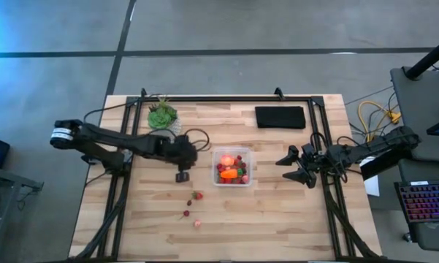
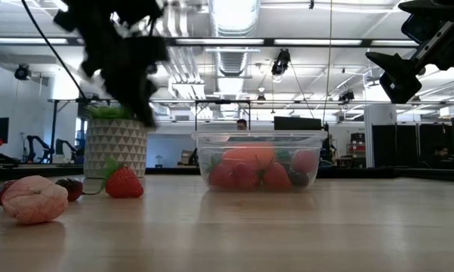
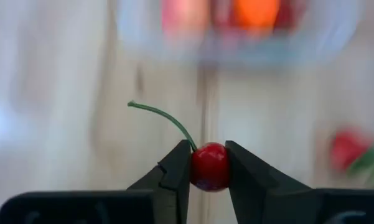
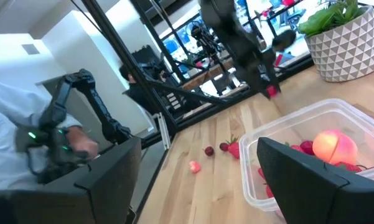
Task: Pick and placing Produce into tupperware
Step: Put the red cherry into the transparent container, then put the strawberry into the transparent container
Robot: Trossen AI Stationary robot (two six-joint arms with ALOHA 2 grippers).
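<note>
My left gripper (image 1: 182, 175) hovers left of the tupperware (image 1: 231, 166) and is shut on a small red cherry (image 3: 210, 165) with a green stem (image 3: 165, 118). The clear square tupperware (image 2: 258, 160) sits mid-table and holds a pink-orange round fruit (image 4: 331, 146), an orange piece and red berries. A strawberry (image 2: 123, 181), a dark cherry (image 2: 69, 187) and a pink piece (image 2: 34, 199) lie loose on the wood nearer the front edge. My right gripper (image 4: 199, 142) waits open, raised to the right of the tupperware (image 4: 311, 155). My left gripper pinches the cherry's round body (image 3: 210, 168) between its two fingertips (image 3: 177, 165), one on each side. The stem sticks out free beyond the fingers. In the right wrist view the cherry (image 4: 272, 91) hangs clear above the table.
A green plant in a pale patterned pot (image 1: 163, 115) stands at the far left, and a black pad (image 1: 280, 117) lies at the far right. Bare wood lies around the tupperware. A person's hand (image 4: 81, 146) shows beyond the table.
</note>
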